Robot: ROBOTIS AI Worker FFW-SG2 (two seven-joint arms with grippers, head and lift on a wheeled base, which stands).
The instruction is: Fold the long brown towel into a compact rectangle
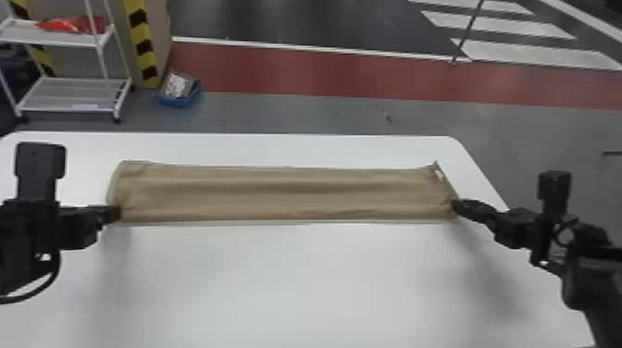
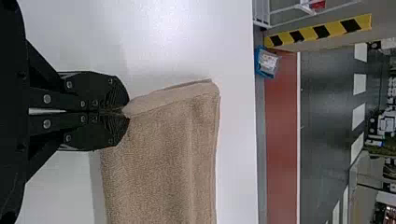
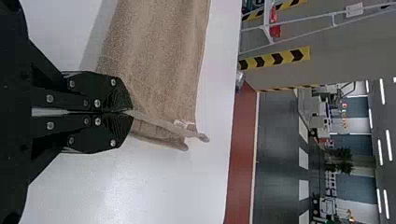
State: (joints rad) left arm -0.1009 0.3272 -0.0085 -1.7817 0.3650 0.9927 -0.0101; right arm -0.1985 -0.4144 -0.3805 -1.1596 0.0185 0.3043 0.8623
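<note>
The brown towel point(image 1: 287, 192) stretches as a long strip across the white table, its near edge a little raised with a shadow under it. At its near left corner is my left gripper point(image 1: 113, 214); at the near right corner is my right gripper point(image 1: 459, 206). In the left wrist view, the left gripper point(image 2: 125, 112) is closed on a corner of the towel point(image 2: 159, 163). In the right wrist view, the right gripper point(image 3: 128, 112) pinches the other corner of the towel point(image 3: 154, 60), and a small white tag shows at that end.
The white table point(image 1: 287, 287) extends in front of the towel and a narrow strip of it lies behind. Beyond the table, on the floor, stand a white shelf rack point(image 1: 74, 83) and a blue bin point(image 1: 178, 99) at the left.
</note>
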